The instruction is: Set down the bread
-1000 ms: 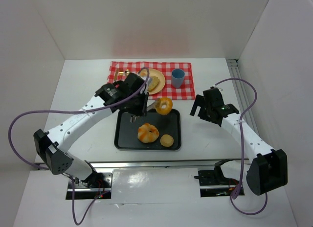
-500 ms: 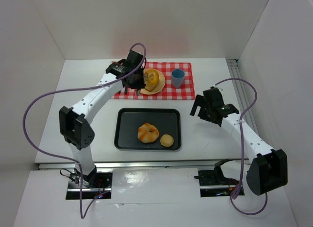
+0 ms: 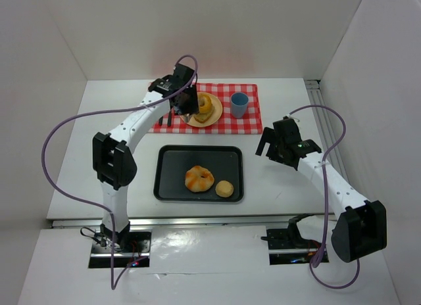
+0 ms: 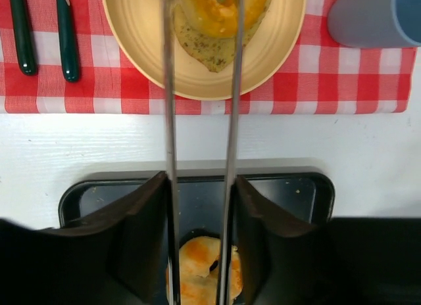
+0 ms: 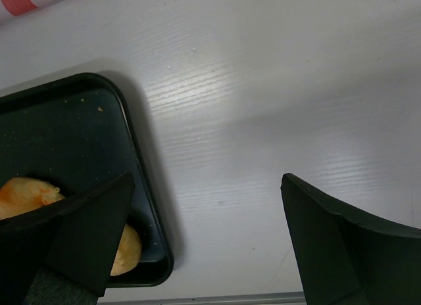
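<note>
You had the left gripper (image 3: 191, 108) up over the yellow plate (image 3: 219, 112) on the red checked cloth (image 3: 247, 124). The ring bread (image 3: 205, 105) lay on that plate, on top of a flat slice (image 4: 204, 52). In the left wrist view the two thin metal fingers (image 4: 169, 88) ran out to the ring bread with a narrow gap between them. One was at its left edge and one lay across it. I could not tell if they pinched it or only sat beside it.

A blue cup (image 3: 239, 104) stood just to the right of the plate, close to it. Two green handles (image 4: 66, 35) lay on the cloth to the left of the plate.

The black tray (image 3: 171, 180) sat on the table, nearer to the arm bases than the cloth. A big round bun (image 3: 198, 178) and a small bun (image 3: 225, 188) lay on it.

Your right gripper (image 3: 273, 147) hung over bare table by the tray's right side, well apart from the plate. Its fingers (image 5: 342, 252) were spread wide with nothing in them.
</note>
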{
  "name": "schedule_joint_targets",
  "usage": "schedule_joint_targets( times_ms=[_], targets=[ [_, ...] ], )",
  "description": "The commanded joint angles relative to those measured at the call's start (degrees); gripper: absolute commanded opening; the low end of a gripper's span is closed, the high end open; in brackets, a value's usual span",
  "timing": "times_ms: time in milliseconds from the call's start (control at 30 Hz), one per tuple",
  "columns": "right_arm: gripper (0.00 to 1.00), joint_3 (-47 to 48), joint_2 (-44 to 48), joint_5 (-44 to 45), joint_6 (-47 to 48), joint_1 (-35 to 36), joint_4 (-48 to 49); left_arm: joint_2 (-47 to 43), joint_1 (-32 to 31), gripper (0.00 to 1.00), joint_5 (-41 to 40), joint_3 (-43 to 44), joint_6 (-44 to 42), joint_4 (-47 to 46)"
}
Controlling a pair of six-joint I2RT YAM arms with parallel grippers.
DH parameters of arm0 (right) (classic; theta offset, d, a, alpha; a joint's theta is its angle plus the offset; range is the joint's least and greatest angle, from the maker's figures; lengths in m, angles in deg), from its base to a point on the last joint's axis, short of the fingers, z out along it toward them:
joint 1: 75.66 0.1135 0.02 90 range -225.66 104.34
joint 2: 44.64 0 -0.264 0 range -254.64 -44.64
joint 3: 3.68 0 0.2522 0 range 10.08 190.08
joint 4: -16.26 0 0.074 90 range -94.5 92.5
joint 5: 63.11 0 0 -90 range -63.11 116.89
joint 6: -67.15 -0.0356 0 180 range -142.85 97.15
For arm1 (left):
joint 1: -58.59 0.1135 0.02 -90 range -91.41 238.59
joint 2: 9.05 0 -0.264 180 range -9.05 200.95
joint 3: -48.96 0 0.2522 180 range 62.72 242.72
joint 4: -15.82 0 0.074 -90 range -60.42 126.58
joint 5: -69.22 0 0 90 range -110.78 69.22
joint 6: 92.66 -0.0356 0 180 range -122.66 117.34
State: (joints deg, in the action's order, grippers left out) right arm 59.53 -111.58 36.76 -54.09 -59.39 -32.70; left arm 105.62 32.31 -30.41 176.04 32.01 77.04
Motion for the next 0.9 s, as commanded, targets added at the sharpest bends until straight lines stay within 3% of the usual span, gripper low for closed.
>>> schedule_joint_targets(
  times_ms=[0,267,367,500,700,867],
  targets=[
    [1.00,0.6,0.8,0.9,-0.3,0.5,0.3,-5.4,-0.1,0.58,0.6,3.1,-0.8,-1.1],
    [1.00,0.6,0.8,0.9,-0.3,0.5,0.3,-12.7,-0.1,0.56,-0.3,4.9,-2.8,0.9],
    [1.00,0.6,0.8,0.9,-0.3,0.5,0.3,-16.0,1.7,0.56,-7.0,0.1,-4.1,0.5],
    [1.00,0.1,1.9,0.4,0.2,0.5,0.9,-23.2,7.1,0.56,-18.1,-14.7,-5.4,-3.2],
    [1.00,-0.5,1.3,-0.1,0.7,0.5,2.2,-29.2,17.2,0.56,-15.3,-31.8,-7.1,-17.0],
    [1.00,-0.6,-0.7,-1.3,0.7,0.5,3.8,-23.5,22.8,0.56,-10.7,-33.2,-7.1,-19.2]
  ],
)
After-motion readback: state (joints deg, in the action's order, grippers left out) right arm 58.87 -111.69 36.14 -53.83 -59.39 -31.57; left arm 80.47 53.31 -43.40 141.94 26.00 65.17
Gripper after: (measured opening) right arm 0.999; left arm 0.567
